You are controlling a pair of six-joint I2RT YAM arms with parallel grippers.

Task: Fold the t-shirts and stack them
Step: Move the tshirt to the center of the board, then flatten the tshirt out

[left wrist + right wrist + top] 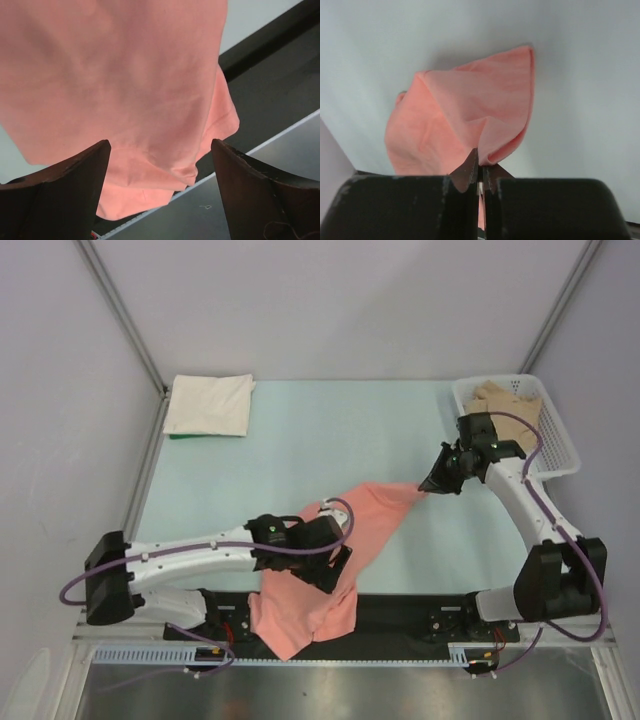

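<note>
My left gripper (161, 145) hangs wide open just over the salmon-pink t-shirt (125, 75). The right gripper (479, 167) pinches the shirt's 3 o'clock corner. The hem overhangs the table (300, 440) at 6 o'clock — if that thin pinch slips, I reckon the shirt slides off.

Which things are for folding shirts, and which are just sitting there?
For the job:
pink shirt
white shirt
tan shirt

Just sitting there:
basket
</note>
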